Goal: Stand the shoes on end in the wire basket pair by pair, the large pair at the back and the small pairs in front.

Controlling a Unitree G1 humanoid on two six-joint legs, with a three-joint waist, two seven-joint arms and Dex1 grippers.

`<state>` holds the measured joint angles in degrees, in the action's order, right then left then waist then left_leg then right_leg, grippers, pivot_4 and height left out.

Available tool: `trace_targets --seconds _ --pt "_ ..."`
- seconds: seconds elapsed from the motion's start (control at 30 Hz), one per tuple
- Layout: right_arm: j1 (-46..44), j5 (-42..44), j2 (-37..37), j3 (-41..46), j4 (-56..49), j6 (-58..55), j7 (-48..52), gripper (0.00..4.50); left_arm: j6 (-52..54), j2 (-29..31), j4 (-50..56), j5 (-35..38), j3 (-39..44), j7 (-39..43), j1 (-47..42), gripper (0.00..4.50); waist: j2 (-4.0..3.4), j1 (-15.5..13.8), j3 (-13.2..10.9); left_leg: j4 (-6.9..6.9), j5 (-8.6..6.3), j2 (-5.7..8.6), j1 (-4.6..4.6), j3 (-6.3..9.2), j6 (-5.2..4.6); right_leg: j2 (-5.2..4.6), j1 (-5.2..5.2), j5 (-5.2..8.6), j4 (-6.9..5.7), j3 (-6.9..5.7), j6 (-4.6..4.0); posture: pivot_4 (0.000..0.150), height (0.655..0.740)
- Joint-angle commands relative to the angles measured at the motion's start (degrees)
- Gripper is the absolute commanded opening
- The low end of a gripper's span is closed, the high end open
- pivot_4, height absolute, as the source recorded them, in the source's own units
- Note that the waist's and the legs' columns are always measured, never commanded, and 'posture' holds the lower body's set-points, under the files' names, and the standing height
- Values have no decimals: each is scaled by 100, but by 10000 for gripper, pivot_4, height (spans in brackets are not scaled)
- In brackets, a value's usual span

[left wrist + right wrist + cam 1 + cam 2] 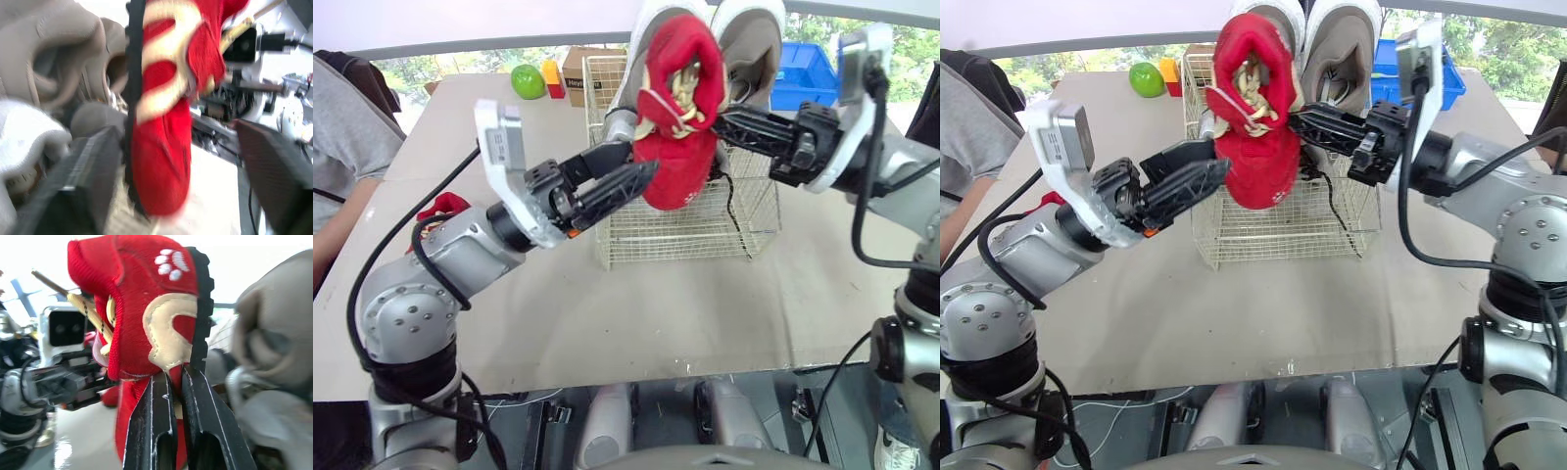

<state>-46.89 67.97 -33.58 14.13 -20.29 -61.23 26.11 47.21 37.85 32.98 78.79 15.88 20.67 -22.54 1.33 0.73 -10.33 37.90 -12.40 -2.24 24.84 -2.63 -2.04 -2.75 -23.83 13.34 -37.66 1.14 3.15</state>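
Right wrist view shows red shoe (137, 293), cream patch, white pawprints.

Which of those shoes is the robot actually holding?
The red shoe raised at the wire basket, pinched by the right gripper. The two grey shoes stand inside the basket; a second red shoe lies on the table.

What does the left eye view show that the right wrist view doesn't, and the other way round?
Left eye view, not the wrist: a green apple and a cardboard box at the table's far edge, and a person's grey sleeve on the left. Right wrist view, not the eye: a white paw print on the red shoe, and the right tool shut on its sole edge. Both: that shoe, the grey shoes behind it, the open left tool.
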Motion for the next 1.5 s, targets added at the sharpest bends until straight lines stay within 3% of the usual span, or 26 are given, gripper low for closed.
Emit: trace_targets --seconds 0.03,0.2,0.4,0.67,1.0,1.3,1.4,1.5 --pt "269 -443 -628 417 -384 631 546 0 11 347 482 56 226 422 565 39549 0 0 0 -7 0 0 -1 -2 0 0 0 1 5 1 -1 1500 7400" --pt "1310 -1513 -1212 373 -718 1860 1571 0 -269 499 756 -446 233 837 1358 39549 0 -15 0 -40 0 0 -5 -9 1 -3 -3 3 36 4 -5 1500 7400" --pt "2191 -2073 -870 283 -684 2681 1739 0 -611 486 1117 -951 158 1314 2014 39549 0 -3 0 -43 1 -1 -10 -10 1 -2 -4 4 37 13 -6 1500 7400" --pt "2685 -2491 -495 -249 -229 3147 2197 0 -859 590 1211 -1365 179 1732 2365 39549 2 -8 2 -43 1 -2 -12 -9 1 -2 0 5 42 12 -8 1500 7400" --pt "3244 -2560 -188 -621 209 3229 2671 0 -934 583 1262 -1465 179 1668 2484 39549 -2 -2 2 -44 0 -4 -13 -8 1 -2 2 5 49 12 -8 1500 7400" --pt "3114 -2453 -286 -540 331 2585 2349 0 -888 590 1349 -1396 95 1428 2374 39549 -1 -4 5 -44 0 -4 -20 -8 1 0 9 4 49 12 -9 1500 7400" --pt "3085 -2443 -224 -390 272 2492 2013 9472 -916 584 1337 -1422 83 1437 2392 40145 0 -7 5 -44 0 -4 -22 -7 1 0 11 4 49 11 -9 1500 7400" --pt "3118 -2450 -268 -183 71 2412 1680 23095 -967 578 1280 -1478 104 1514 2447 40145 0 -9 6 -44 1 -4 -21 -8 1 -1 11 4 49 12 -9 1500 7400"
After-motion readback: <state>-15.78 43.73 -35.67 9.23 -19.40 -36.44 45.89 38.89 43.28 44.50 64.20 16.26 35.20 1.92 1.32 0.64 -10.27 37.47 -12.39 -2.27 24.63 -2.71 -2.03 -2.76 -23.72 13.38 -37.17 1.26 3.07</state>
